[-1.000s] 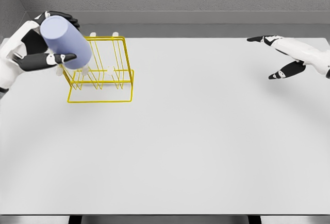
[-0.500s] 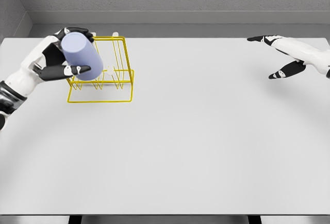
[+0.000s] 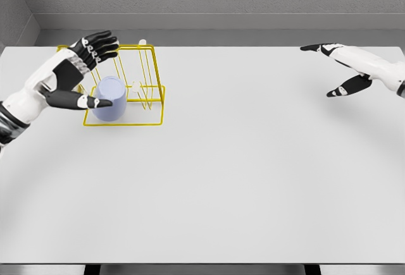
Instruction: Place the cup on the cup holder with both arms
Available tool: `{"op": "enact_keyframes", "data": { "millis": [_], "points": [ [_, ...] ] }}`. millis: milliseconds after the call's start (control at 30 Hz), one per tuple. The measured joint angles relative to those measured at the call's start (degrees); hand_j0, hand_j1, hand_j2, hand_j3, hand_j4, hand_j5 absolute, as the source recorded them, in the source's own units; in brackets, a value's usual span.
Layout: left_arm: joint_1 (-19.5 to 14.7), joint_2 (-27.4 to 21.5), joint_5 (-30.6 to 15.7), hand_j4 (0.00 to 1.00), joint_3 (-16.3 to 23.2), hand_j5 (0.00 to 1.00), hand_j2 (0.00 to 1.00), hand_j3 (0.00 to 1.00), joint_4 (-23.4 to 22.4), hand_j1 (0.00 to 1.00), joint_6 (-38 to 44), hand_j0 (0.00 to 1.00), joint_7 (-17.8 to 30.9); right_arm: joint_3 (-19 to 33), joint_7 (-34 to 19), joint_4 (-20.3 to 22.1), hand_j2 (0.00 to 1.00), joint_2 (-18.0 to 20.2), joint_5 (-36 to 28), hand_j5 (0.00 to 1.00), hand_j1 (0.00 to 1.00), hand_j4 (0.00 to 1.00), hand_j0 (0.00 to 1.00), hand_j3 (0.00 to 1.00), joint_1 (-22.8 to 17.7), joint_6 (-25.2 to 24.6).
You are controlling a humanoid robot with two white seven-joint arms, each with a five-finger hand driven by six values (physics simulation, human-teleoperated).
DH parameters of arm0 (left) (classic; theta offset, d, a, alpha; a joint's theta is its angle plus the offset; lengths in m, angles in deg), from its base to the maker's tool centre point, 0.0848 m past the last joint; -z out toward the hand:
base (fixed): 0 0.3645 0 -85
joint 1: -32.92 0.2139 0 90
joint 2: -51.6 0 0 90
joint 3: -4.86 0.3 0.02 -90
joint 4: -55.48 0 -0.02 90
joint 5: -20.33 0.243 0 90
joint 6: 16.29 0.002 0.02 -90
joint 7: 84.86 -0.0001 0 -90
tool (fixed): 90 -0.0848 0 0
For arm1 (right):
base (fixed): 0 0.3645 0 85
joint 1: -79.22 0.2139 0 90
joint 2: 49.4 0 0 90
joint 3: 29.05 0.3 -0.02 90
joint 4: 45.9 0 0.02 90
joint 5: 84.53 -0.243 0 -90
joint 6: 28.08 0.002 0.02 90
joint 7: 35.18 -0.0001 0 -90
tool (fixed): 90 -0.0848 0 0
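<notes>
Lavender cup (image 3: 111,98) sits in the yellow rack (image 3: 147,84) (wire); left hand (image 3: 71,80) fingers spread, right hand (image 3: 347,67) likewise.

Cup (image 3: 110,98) on yellow cup holder (image 3: 144,85), left robot hand (image 3: 79,73) spread

The left arm reaches in from the lower left edge, forearm angled up and to the right. Its left hand (image 3: 79,76) is spread wide, four fingers fanned upward and the thumb stretched out to the right, grasping nothing. The right hand (image 3: 345,66) shows at the far right, fingers extended leftward, thumb lowered, likewise empty.
</notes>
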Motion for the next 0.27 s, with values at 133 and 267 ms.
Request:
{"op": "enact_keyframes", "data": {
  "millis": [133,267],
  "points": [
    [6.42,-5.76,0.11,1.00,-0.23,1.00,1.00,1.00,6.68,1.00,-4.72,1.00,1.16,-0.01,-0.02,0.00,1.00,-0.09,0.05,1.00,1.00,1.00,1.00,1.00,0.00,0.00],
    [6.86,-8.86,-0.34,1.00,-0.25,1.00,1.00,1.00,10.49,1.00,-8.77,1.00,1.47,-0.01,-0.04,0.00,1.00,-0.11,0.09,1.00,1.00,1.00,1.00,1.00,0.00,0.00]
  ]
}}
